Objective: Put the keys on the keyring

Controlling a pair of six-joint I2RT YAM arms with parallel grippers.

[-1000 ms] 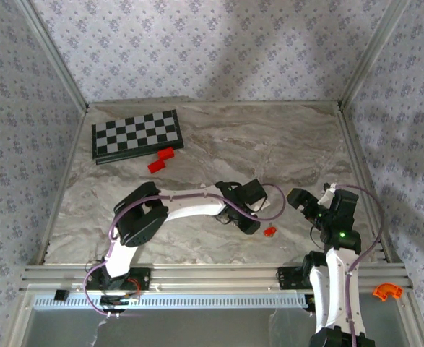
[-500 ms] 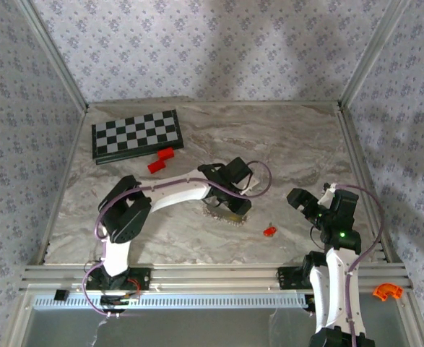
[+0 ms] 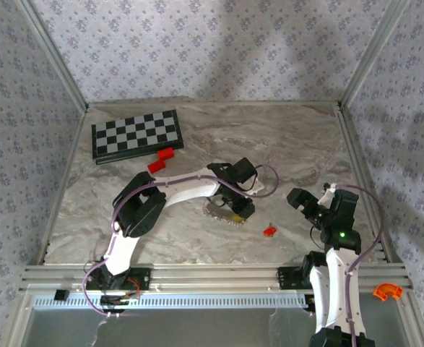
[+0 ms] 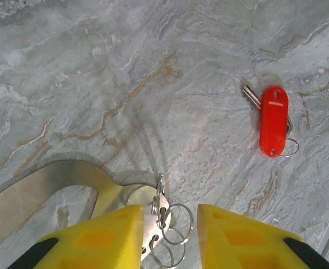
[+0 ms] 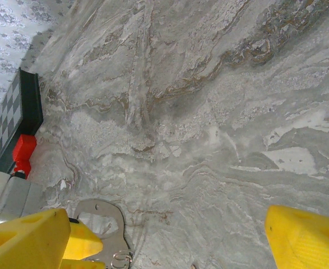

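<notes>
Left gripper (image 4: 170,212) sits low over the table (image 4: 97,67), arm stretched out, fingers straddling the keyring's (image 4: 69,182) small rings; can't tell if clamped. Red key (image 4: 273,120) lies apart to one side, and a second ago I sat nearer it. Right gripper (image 5: 170,235) wide apart.

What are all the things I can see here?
chessboard: one, black and white, far left of the table
blocks: two, red, at the chessboard's near edge
keyring: one, silvery, mid-table, small rings attached
key: one, silver with a red tag, lying right of the keyring
curved piece: one, orange, on the frame at near right
table: one, grey marble
left gripper: one, yellow fingers, jaws apart over the keyring's small rings
right gripper: one, yellow fingers, wide open, above the table at right
</notes>
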